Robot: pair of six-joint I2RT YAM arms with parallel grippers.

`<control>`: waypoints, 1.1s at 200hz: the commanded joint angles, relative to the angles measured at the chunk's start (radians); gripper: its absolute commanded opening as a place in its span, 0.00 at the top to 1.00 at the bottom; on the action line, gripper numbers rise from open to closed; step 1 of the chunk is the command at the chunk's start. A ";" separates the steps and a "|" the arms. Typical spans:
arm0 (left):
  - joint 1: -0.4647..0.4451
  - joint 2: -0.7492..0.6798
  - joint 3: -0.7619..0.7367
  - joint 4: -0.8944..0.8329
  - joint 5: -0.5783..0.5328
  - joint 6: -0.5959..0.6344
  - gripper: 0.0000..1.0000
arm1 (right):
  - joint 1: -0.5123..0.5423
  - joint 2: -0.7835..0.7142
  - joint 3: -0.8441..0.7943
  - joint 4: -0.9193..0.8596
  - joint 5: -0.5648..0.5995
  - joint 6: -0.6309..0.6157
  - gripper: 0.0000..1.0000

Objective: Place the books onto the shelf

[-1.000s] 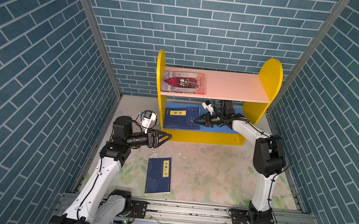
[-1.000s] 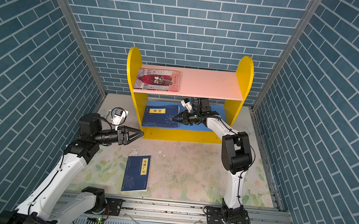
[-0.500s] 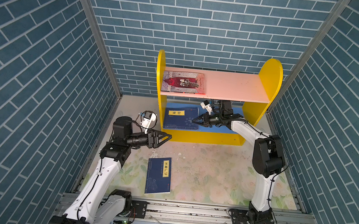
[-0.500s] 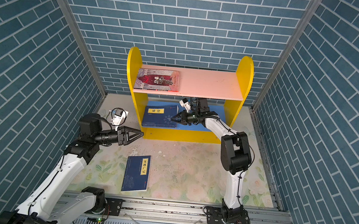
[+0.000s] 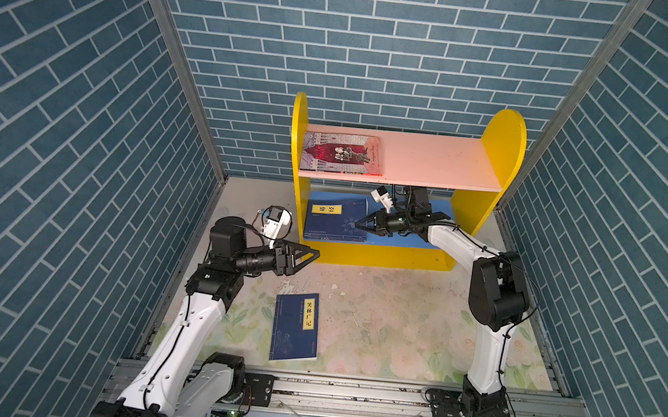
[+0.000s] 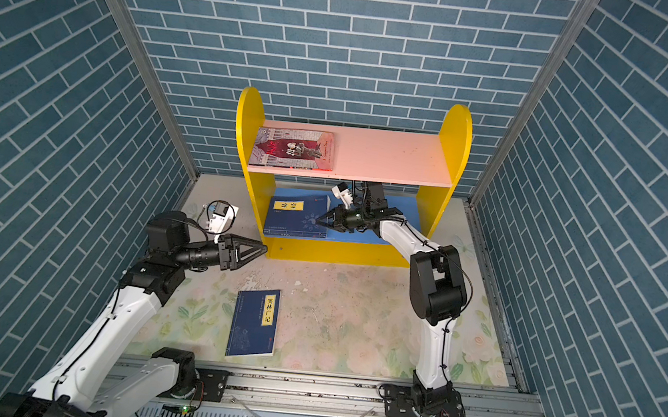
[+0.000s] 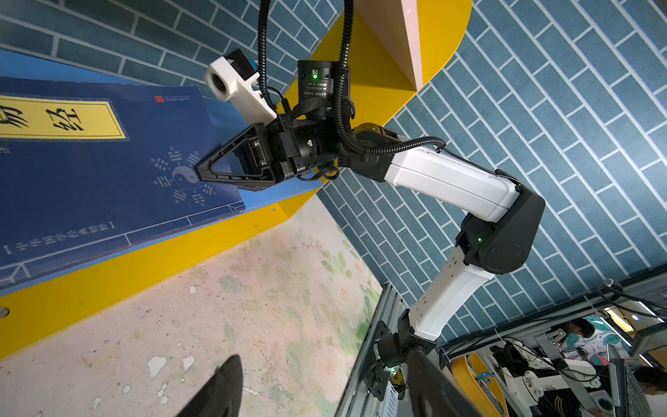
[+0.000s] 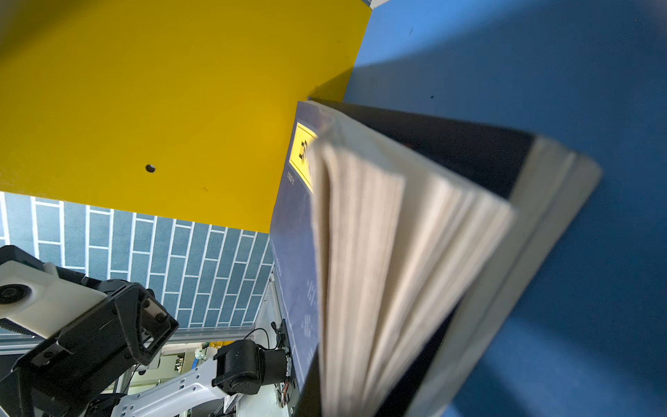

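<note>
Between blue brick walls (image 5: 62, 108), worn floral tabletop (image 5: 387, 327), one navy book (image 5: 296, 327)

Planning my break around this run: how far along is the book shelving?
Done: the grey-red book lies on the pink upper board, and navy books lie stacked on the blue lower board. In hand: the right gripper is closed on that stack's edge. Left: one navy book lies on the table; the open left gripper is empty.
</note>
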 commanded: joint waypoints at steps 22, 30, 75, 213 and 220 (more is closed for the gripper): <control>0.005 -0.008 -0.002 0.016 0.015 0.003 0.27 | -0.002 0.014 0.011 -0.022 0.095 -0.009 0.74; 0.005 -0.009 -0.003 0.016 0.015 0.003 0.27 | 0.000 0.007 0.010 -0.024 0.098 -0.013 0.72; 0.005 -0.010 -0.007 0.016 0.013 0.004 0.27 | -0.002 -0.026 0.011 -0.055 0.125 -0.049 0.68; 0.006 -0.023 -0.015 0.007 0.015 0.010 0.27 | -0.027 -0.110 -0.048 -0.029 0.182 -0.071 0.65; 0.006 -0.024 -0.015 0.007 0.015 0.010 0.27 | -0.030 -0.115 -0.055 -0.016 0.180 -0.066 0.65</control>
